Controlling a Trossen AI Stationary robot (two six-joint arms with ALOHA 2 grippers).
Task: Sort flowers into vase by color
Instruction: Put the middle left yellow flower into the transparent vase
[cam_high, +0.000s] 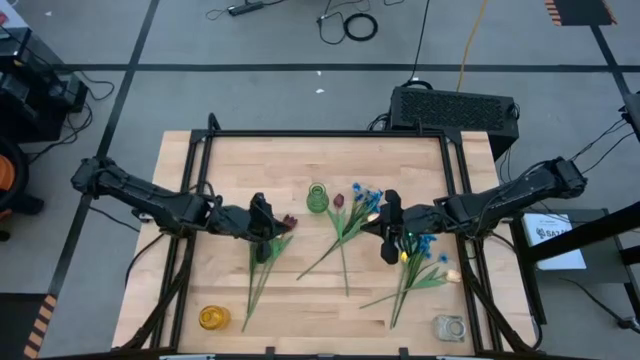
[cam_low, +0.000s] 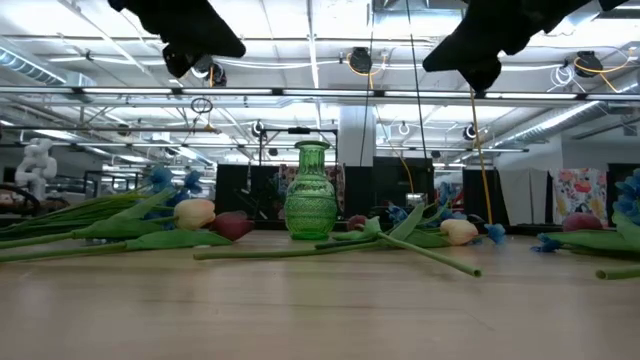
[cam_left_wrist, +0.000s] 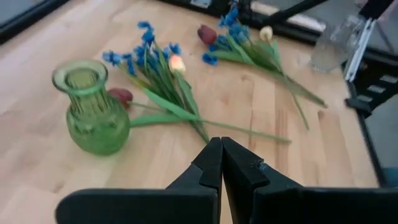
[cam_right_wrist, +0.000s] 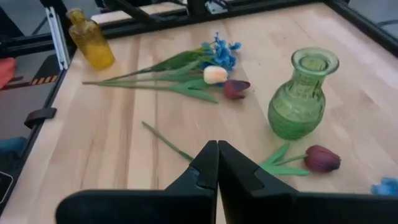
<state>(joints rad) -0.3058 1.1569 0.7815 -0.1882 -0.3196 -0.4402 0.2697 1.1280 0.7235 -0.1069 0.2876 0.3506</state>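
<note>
With both the left gripper (cam_high: 262, 222) and right gripper (cam_high: 390, 232) hovering empty, fingers pressed together, the flowers (cam_high: 345, 225) lie in 3 loose bunches across the table (cam_high: 300, 290) middle, light and floppy, probably best pinched mid-stem, not by the soft blossoms.

Pale matt wood table (cam_high: 230, 160), glossy ribbed green glass vase (cam_left_wrist: 92, 109), matt black fingers (cam_left_wrist: 214, 167)
</note>
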